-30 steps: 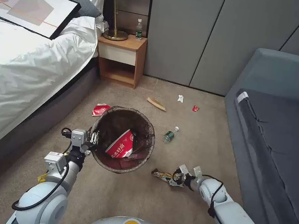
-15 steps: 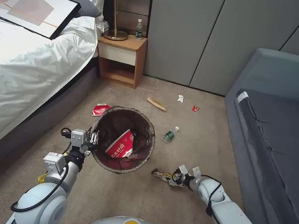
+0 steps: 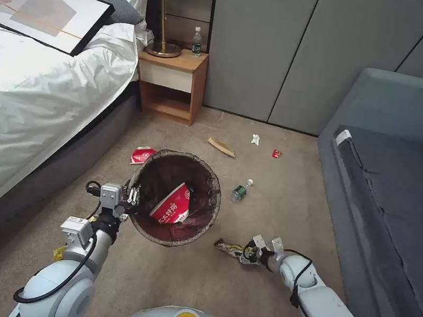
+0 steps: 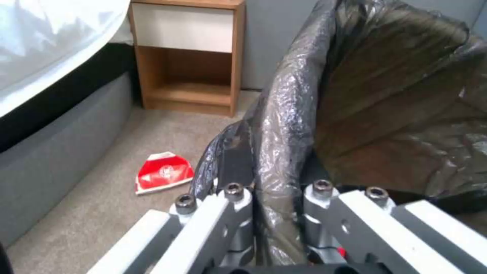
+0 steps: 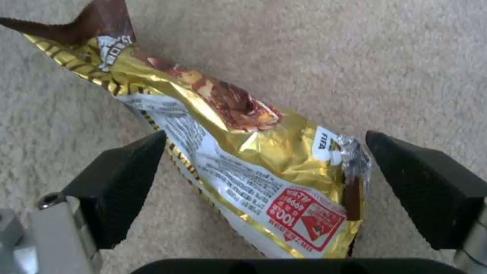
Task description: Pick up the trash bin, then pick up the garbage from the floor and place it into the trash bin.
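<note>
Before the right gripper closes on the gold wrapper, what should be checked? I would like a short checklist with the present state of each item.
1. Left gripper clamped on the trash bin rim: ok, fingers pinch the bag-lined rim in the left wrist view.
2. Right gripper open: ok, pads stand apart.
3. Gold wrapper between the pads: ok, it lies on the floor with one pad on each side.
4. Pads touching the wrapper: cannot tell.
5. Bin mouth open for the drop: ok, a red paper cup lies inside with room beside it.
6. Bin lifted off the floor: cannot tell.
</note>
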{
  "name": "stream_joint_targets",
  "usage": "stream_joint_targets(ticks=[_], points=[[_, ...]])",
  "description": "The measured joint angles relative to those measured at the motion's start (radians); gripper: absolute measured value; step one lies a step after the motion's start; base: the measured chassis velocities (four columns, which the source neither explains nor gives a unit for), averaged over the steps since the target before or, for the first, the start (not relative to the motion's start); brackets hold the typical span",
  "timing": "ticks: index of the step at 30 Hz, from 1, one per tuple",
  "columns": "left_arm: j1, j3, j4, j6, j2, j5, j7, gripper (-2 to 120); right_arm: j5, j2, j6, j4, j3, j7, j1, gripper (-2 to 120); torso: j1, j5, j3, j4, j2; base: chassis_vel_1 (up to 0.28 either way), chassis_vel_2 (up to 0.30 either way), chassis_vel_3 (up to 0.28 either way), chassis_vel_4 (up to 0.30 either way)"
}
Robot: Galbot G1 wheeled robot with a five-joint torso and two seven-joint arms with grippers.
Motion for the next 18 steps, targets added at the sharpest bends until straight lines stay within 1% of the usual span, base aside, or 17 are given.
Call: stream_joint_targets(ticks=[11, 17, 18], points=[[0.002, 0.0, -0.001, -0.001, 0.001, 0.0, 0.0, 7, -0.019, 0.021, 0.018, -0.046, 0.001, -0.007, 0.015, 93, 0.0, 0.0, 0.0, 0.0, 0.0, 0.0, 0.0, 0.0, 0.0], [0.001, 0.0, -0.001, -0.001, 0.001, 0.0, 0.001, 7, -0.031, 0.038, 0.036, -0.077, 0.0, -0.012, 0.027, 89, 0.0, 0.0001, 0.0, 0.0001, 0.0, 0.0, 0.0, 0.0, 0.0], [0.001, 0.0, 0.0, -0.001, 0.001, 0.0, 0.001, 7, -0.032, 0.04, 0.039, -0.079, 0.0, -0.012, 0.028, 87, 0.0, 0.0, 0.0, 0.0001, 0.0, 0.0, 0.0, 0.0, 0.0]])
